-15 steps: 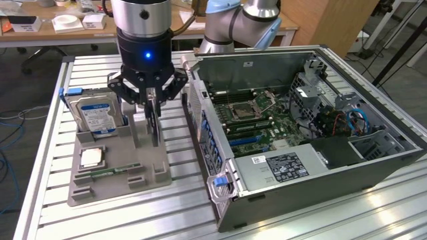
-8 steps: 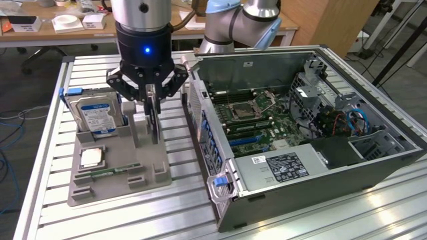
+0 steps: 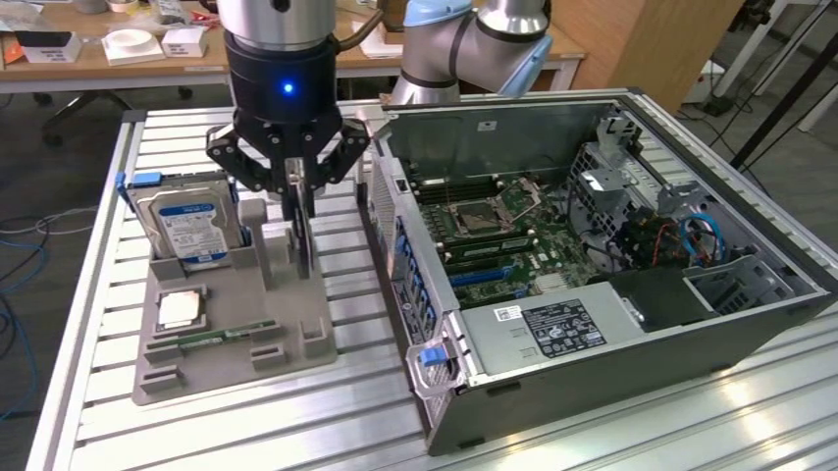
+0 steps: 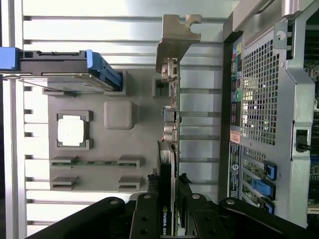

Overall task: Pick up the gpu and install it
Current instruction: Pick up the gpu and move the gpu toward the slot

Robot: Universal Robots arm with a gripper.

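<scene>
The gpu (image 3: 302,235) is a thin dark card standing on edge over the grey holder tray (image 3: 294,309), with my gripper (image 3: 298,186) directly above it, jaws shut on its upper edge. In the wrist view the gpu (image 4: 168,124) runs edge-on away from the gripper (image 4: 169,221), its silvery bracket (image 4: 174,40) at the far end, and a black finger (image 4: 145,216) presses in from each side. Whether its lower edge still sits in the tray slot I cannot tell. The open computer case (image 3: 408,265) lies at the exterior view's right, motherboard (image 3: 504,231) exposed.
On the holder tray (image 4: 99,144) stand a hard drive (image 3: 191,228) with a blue-white label, a square processor (image 3: 180,309) and a green memory stick (image 3: 216,339). The case's rear panel (image 4: 259,114) is close beside the card. Everything rests on a slatted aluminium table (image 3: 340,412).
</scene>
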